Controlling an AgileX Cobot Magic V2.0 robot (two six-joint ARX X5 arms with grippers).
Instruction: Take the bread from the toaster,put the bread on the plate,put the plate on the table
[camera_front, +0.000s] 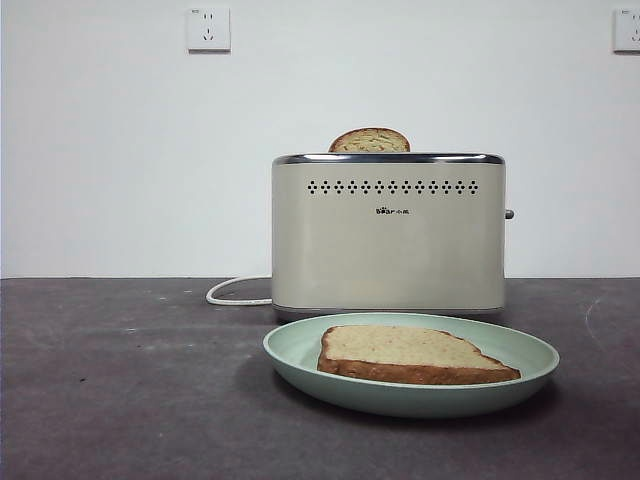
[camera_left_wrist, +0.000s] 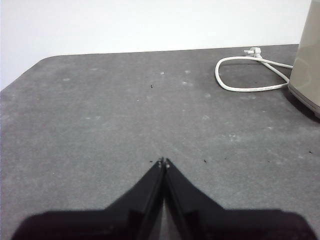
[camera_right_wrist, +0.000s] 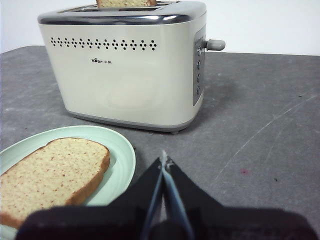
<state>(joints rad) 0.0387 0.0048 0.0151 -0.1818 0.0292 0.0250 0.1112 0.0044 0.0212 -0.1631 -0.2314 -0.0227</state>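
Bread (camera_front: 405, 353) lies flat on the plate (camera_front: 300, 350), which sits on the table (camera_front: 120, 380) just in front of the toaster (camera_front: 388, 235); a narrower slice (camera_front: 369, 140) stands in the slot. You see the left gripper (camera_left_wrist: 164, 161) and right gripper (camera_right_wrist: 164, 159) with jaws together, holding nothing, clear of the toaster. By my judgement all steps are done; next calls only for keeping both arms away.

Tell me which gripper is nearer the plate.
Right. The right gripper sits just beside the plate holding the bread. The left gripper is off to the left, well short of the toaster's cord, plate out of its view.
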